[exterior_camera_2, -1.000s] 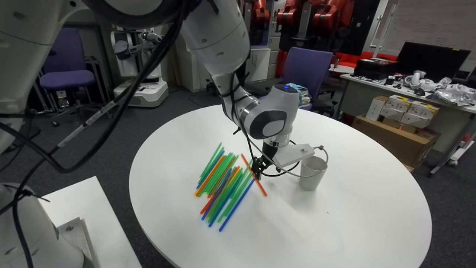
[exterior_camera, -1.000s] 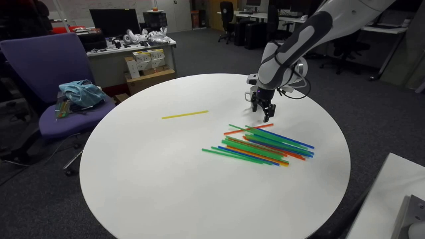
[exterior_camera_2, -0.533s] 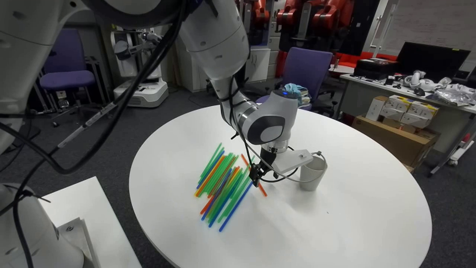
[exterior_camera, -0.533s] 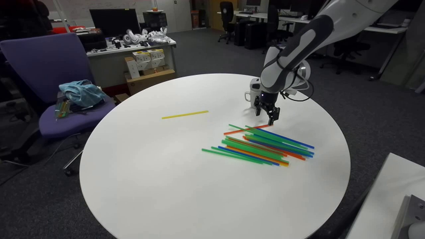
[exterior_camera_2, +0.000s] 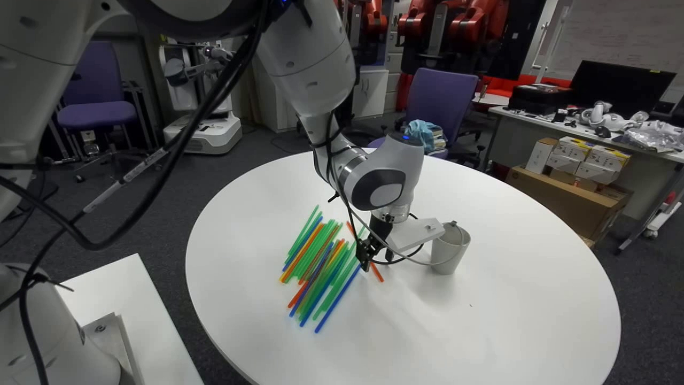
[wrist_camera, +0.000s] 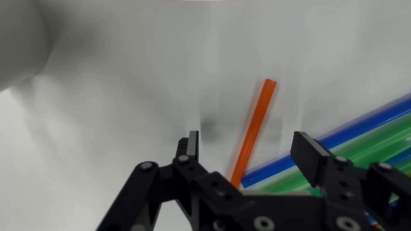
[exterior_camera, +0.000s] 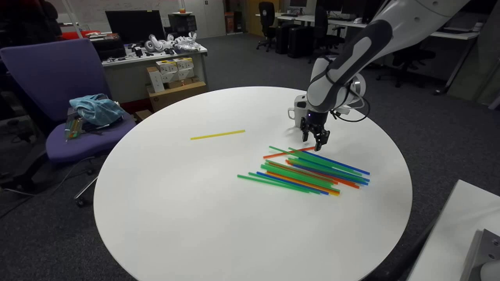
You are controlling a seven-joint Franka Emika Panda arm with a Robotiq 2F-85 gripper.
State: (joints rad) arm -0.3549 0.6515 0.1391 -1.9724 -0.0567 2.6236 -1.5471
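no legible text, whiteboard writing [exterior_camera_2: 614, 32] too faint

Smooth, glossy and plastic-looking along the orange straw [wrist_camera: 257, 120]. Equally shiny on the blue straw [wrist_camera: 369, 123] and the green straw [wrist_camera: 379, 138], with a translucent cast to the latter. Flat and smooth across the table [exterior_camera: 218, 218], faintly satin out to its round edge. Smooth and matt on the pale mug [exterior_camera_2: 441, 251], well inside that edge. Dull and hard-looking on the gripper [wrist_camera: 245, 141], with a bare-metal look at the screw heads [wrist_camera: 264, 223]. Smooth and satin on the arm [exterior_camera_2: 307, 69]. Beyond the table's edge, matt and fabric-like on the purple chair [exterior_camera: 58, 78], plain matt cardboard on the brown box [exterior_camera_2: 569, 195].
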